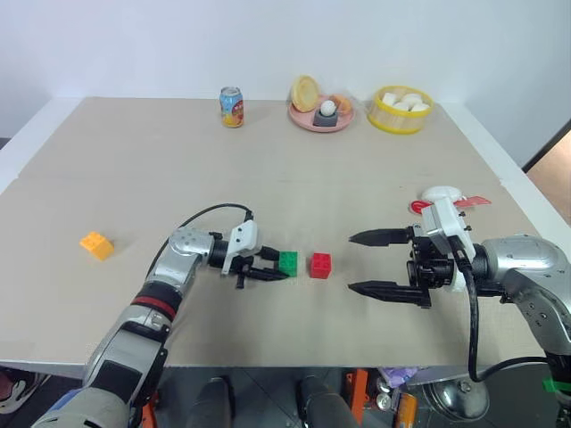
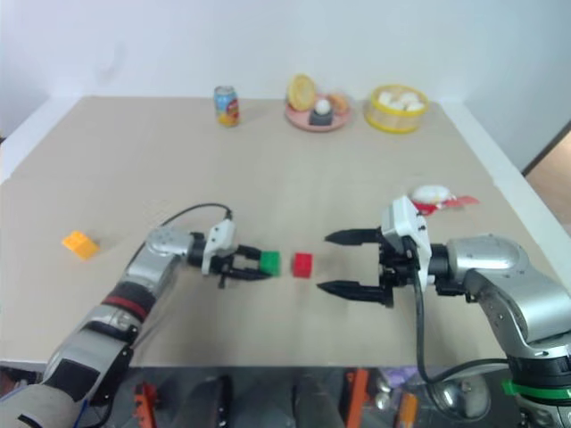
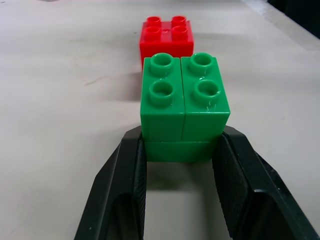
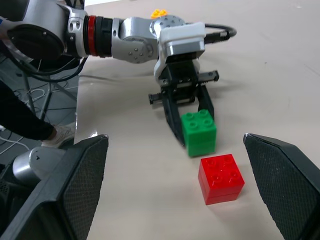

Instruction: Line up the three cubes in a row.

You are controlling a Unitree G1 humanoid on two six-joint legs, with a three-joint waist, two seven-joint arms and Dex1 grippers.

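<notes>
Your left gripper (image 1: 278, 267) is clamped on the green block (image 1: 288, 262), just beside the red block (image 1: 321, 265); set it flat and square to red before releasing; the right gripper (image 1: 364, 264) hangs wide, empty; the orange block (image 1: 96, 244) lies well apart.

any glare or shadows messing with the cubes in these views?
Left wrist view: green cube sharp, small highlights on its studs, soft shadow beneath; red cube behind it slightly soft. Right wrist view: both cubes evenly lit, faint shadows. Left eye view: orange-yellow cube clear, no glare on the table.
</notes>
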